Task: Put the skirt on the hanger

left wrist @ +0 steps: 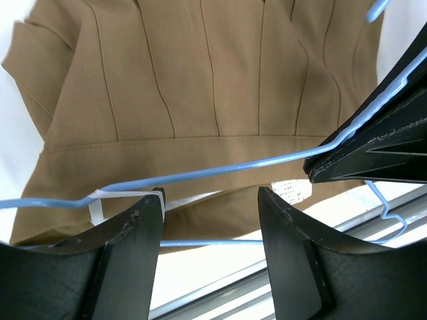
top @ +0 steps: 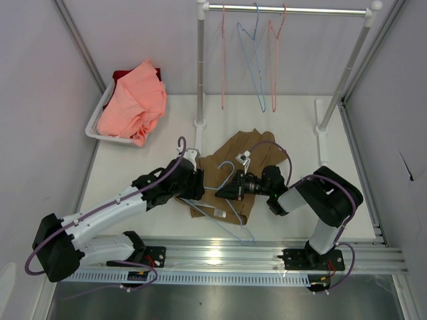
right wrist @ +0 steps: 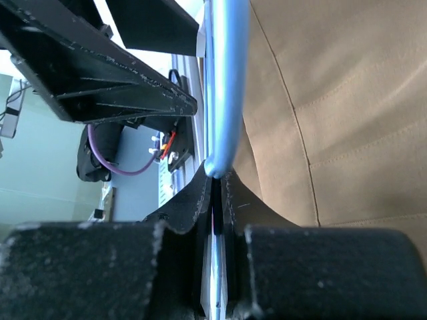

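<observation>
The skirt (top: 235,159) lies mid-table, its near edge just beside the front rail (top: 220,255). The right gripper (right wrist: 215,183) pinches the hanger (right wrist: 225,80); the left gripper (left wrist: 210,200) is spread (holding nothing). The rack post (top: 200,73) stands behind, the basket (top: 95,127) well apart.

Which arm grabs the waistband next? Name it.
Probably left: left gripper open at the waistband of the tan-brown pleated fabric skirt; right gripper shut on the pale blue wire hanger.

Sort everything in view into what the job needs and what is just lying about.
For the job: skirt, pale blue hanger across it, right claw shut on that hanger, left claw open at the waistband.

Just lying about: pink garment in white basket, clothes rail, spare hangers hung on it.
</observation>
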Robot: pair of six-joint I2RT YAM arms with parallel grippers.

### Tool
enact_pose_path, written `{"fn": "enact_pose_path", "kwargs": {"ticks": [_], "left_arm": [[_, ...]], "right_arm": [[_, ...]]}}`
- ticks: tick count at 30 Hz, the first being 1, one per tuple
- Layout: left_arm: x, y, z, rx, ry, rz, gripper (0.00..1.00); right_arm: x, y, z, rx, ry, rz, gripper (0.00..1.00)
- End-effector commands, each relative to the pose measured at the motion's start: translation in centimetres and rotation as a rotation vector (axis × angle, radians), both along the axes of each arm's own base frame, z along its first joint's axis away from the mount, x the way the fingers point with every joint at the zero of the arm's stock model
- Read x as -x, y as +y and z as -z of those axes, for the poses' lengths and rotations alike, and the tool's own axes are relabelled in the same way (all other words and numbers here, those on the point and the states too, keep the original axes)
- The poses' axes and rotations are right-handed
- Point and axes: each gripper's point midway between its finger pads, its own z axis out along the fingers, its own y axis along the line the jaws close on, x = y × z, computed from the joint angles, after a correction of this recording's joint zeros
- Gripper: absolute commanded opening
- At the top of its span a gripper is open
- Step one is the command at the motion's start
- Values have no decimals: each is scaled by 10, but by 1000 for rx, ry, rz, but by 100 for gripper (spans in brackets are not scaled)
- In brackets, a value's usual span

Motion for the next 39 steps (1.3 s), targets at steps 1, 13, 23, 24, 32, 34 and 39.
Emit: {"fn": "enact_pose_path", "kwargs": {"ticks": [1,13,23,24,32,34,39], "left_arm": [[-8,-70,-69,310,-113,164,61],[29,-13,-23,162,-26,6,77],[27,37,-24,-57,-73,-265,89],[28,37,-28,-46,-84,-264,90],[30,34,-32,-92,-75,-231,93],[23,7,-50,47,-125,-168,94],[0,-33,-53,79,-168,-96,94]], "right_arm": [[9,19,-10,-9,-73,-61,0],[2,33,3,48,-77,-72,0],[0,33,9,75,-83,-72,0],[-1,33,10,79,-85,-71,0],[0,34,19,111,-88,-73,0],[1,35,20,123,-90,-75,0],[5,39,24,146,-101,-82,0]]}}
